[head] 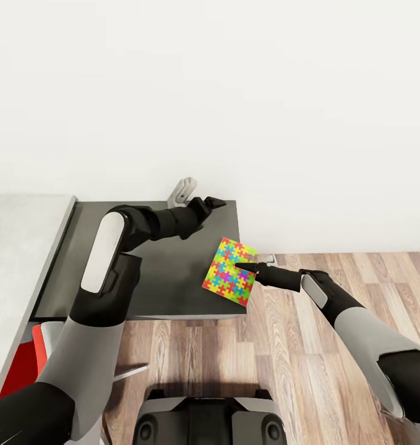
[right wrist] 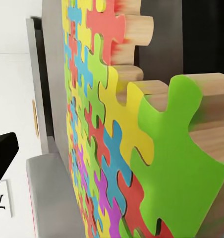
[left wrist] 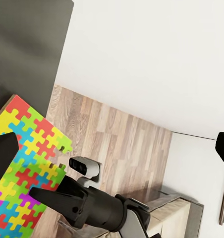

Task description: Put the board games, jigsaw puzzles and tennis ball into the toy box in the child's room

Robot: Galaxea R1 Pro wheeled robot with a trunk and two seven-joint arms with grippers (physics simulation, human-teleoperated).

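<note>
Where the dark grey section of the table (head: 154,272) is ending at its right edge, reaching with one corner past that edge and over the wood-plank floor (head: 296,346): a jigsaw puzzle (head: 229,272), a thin square of red, yellow, green, blue and pink interlocking pieces. Reaching in from the right at table height, the right gripper (head: 245,267), its dark fingertip showing over the puzzle's right part; impossible to tell whether the jaws are closing on the puzzle or merely resting by it, since only one finger is showing in the head view. Filling the right wrist view at very close range, the puzzle's toothed edge with its pale wooden thickness. Hovering over the far part of the dark section, near the white wall (head: 234,93), the left gripper (head: 213,202), well apart from the puzzle; jaws spread wide in the left wrist view, holding nothing, with the puzzle and the right arm (left wrist: 92,208) lying between the two dark fingertips. Showing at the lower left of the head view, beside the pale grey tabletop (head: 18,247), a red chair (head: 24,364).
</note>
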